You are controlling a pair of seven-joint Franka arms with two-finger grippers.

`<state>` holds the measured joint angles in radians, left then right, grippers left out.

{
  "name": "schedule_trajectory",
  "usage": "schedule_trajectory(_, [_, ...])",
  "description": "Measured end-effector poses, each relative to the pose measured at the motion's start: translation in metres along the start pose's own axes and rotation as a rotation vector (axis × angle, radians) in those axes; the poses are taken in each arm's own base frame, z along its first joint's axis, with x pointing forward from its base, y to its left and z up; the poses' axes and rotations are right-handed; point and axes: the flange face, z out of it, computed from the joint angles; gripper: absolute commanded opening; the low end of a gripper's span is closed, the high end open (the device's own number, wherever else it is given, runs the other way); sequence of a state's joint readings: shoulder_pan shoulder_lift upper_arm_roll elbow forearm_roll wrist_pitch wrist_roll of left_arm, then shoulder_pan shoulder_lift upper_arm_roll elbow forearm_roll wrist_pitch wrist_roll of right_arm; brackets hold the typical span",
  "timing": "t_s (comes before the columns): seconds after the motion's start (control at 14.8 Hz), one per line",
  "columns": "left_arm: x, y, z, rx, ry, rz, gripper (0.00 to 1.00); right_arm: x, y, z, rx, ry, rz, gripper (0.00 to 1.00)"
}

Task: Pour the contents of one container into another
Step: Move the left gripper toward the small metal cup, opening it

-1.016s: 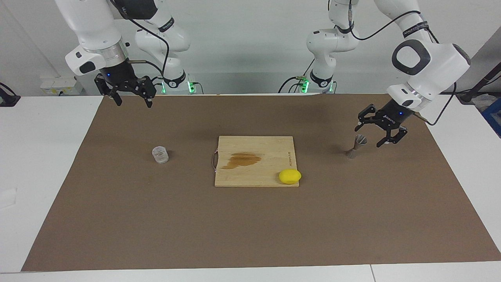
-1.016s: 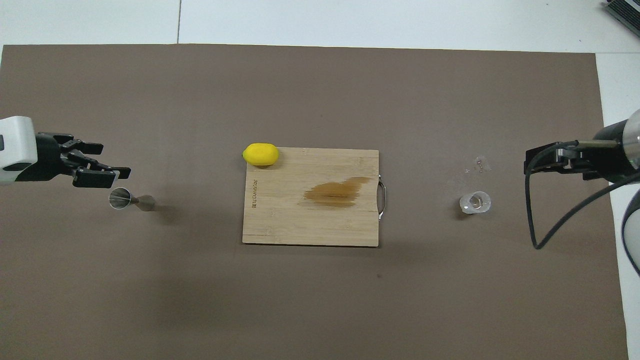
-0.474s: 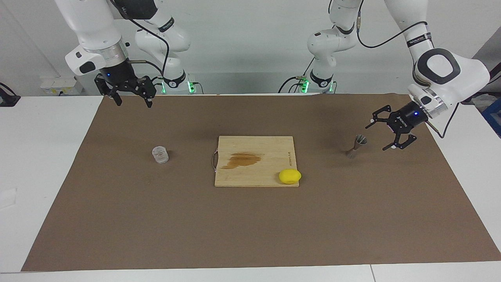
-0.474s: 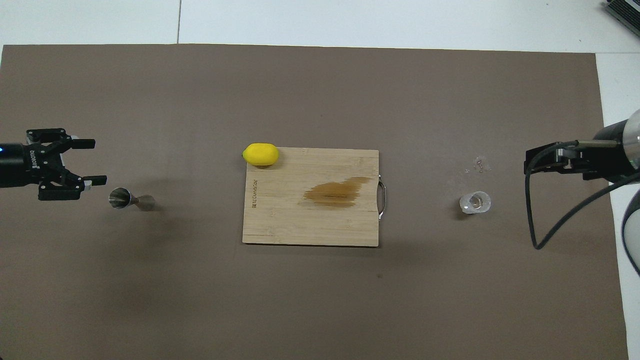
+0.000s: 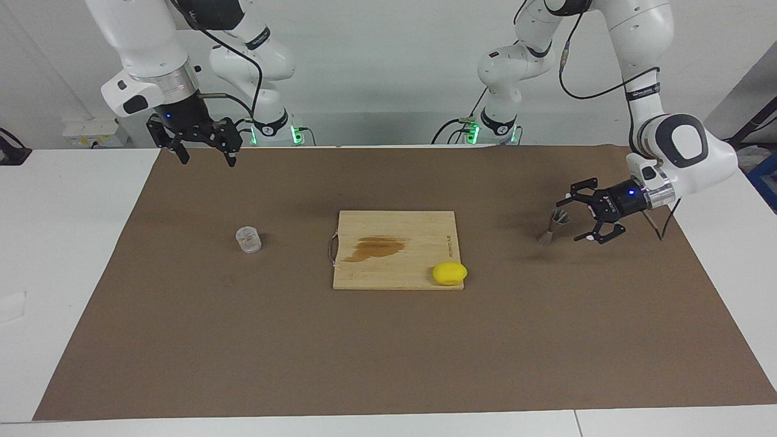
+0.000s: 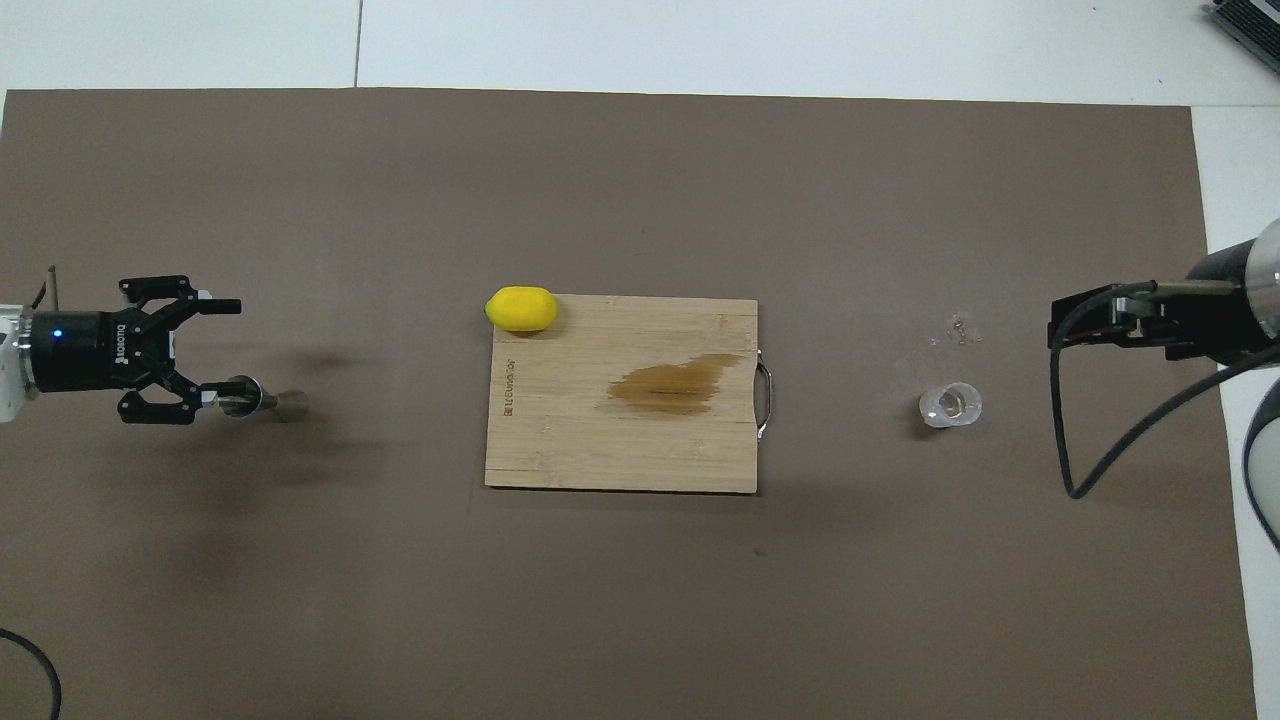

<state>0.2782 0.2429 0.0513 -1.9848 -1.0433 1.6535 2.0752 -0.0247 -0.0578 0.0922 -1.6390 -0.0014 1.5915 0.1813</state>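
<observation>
Nothing has been poured yet, as far as I can judge; both containers stand on the brown mat [image 5: 388, 364], neither is held. Nearest the robots, the right gripper [image 5: 203, 159] hangs over the mat's edge at the right arm's end, fingers spread and empty, waiting. Farther out, the glass tumbler [image 5: 248, 239] stands upright toward that same end, well apart from it. At the left arm's end, the left gripper [image 5: 576, 218] is low and turned sideways, fingers spread wide just beside the metal jigger [image 5: 552, 226], not closed on it. Between the two sits the cutting board [image 5: 394, 267] with a brown stain [image 5: 375, 247]; a lemon [image 5: 450, 273] rests at its farthest corner. Grasping, carrying and pouring all remain.
</observation>
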Motion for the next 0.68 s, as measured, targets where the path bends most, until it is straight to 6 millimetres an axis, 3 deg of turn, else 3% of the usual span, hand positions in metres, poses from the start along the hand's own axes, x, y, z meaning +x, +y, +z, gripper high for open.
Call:
schedule_trajectory(0.47, [-0.043,0.024,-0.005,-0.086,0.131,-0.002,1.00,0.000,0.000,0.000,0.000,0.000,0.000,1.00])
schedule_trajectory(0.68, [-0.061,0.026,0.003,-0.093,0.195,0.010,1.00,0.000,0.000,0.000,0.000,0.000,0.000,1.00])
